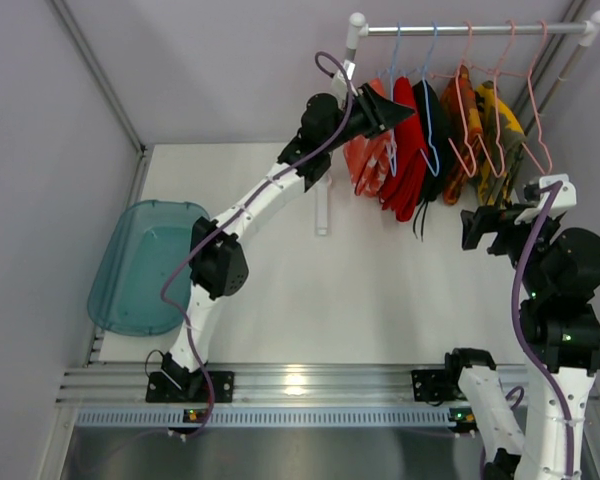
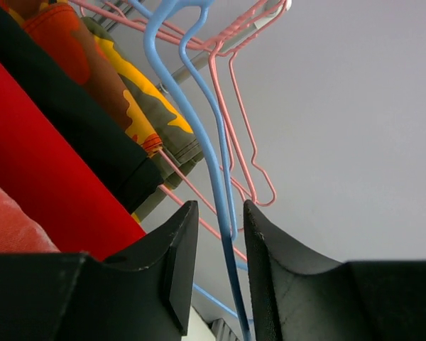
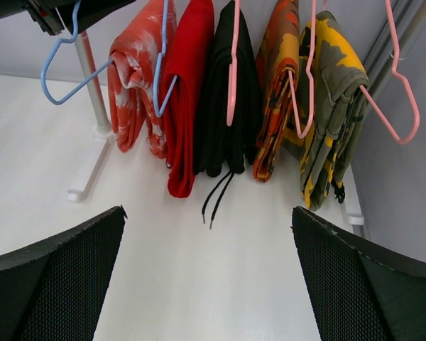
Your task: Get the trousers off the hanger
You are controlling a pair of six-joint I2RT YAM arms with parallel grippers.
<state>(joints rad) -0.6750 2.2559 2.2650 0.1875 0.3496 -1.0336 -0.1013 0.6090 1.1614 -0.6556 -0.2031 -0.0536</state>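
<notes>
A clothes rail (image 1: 470, 30) stands at the far right of a white tabletop (image 1: 310, 290), with five folded garments hanging in a row. The trousers are at the left end. The orange-red blotched pair (image 3: 131, 92) hangs outermost and the plain red pair (image 3: 188, 85) is just beside it, both draped over hangers.

The left pincer (image 1: 388, 110) is raised among the hangers. Its fingers stand slightly apart with a blue hanger (image 2: 228, 226) wire running between them, not visibly squeezed. The right pincer (image 3: 207, 213) hangs back facing the row, spread wide and holding nothing.

The likely trouble comes from that crowding. Several thin wires cross close to the left fingers, so closing here may catch a pink hanger (image 3: 235, 64) too, or nip wire rather than cloth. Pulling on the wire would probably lift the whole hanger off the rail with the trousers on it. It could also drag the neighbouring black garment (image 3: 224, 106) along. The soft folds may slide off unevenly and drop in a heap, and a sideways tug could rock the light rail.
</notes>
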